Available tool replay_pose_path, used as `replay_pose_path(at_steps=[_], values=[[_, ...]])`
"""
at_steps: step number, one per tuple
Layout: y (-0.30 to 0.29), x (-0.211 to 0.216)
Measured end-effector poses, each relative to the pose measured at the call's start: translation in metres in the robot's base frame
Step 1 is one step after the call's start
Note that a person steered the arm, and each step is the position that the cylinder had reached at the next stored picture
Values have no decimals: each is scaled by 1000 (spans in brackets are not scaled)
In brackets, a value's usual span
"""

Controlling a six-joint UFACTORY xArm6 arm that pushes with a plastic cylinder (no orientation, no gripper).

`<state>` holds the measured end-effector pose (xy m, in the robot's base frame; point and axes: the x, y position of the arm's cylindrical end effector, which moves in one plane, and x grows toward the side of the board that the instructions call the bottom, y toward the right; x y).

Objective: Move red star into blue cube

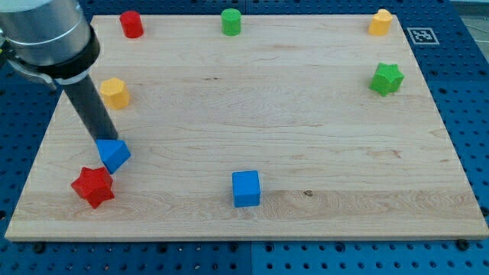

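The red star [93, 186] lies near the board's bottom left corner. The blue cube [246, 189] sits at the bottom middle, well to the star's right. My tip [106, 140] is at the left side, just above a blue triangular block [114, 154] and touching or nearly touching its top edge. That blue block sits directly up and right of the red star, close to it. The tip is up and right of the star, not touching it.
A yellow block [114, 92] is at the left above my tip. A red cylinder [131, 24] and a green cylinder [231, 21] stand along the top edge. A yellow block [380, 22] is at top right, a green star [386, 78] below it.
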<state>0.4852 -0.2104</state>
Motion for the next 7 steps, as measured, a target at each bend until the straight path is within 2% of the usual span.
replay_pose_path(at_steps=[1, 2, 3, 4, 5, 6, 7], values=[[-9, -2], [15, -9], [-23, -6], [-56, 11], [-55, 65], [-35, 87], [1, 87]])
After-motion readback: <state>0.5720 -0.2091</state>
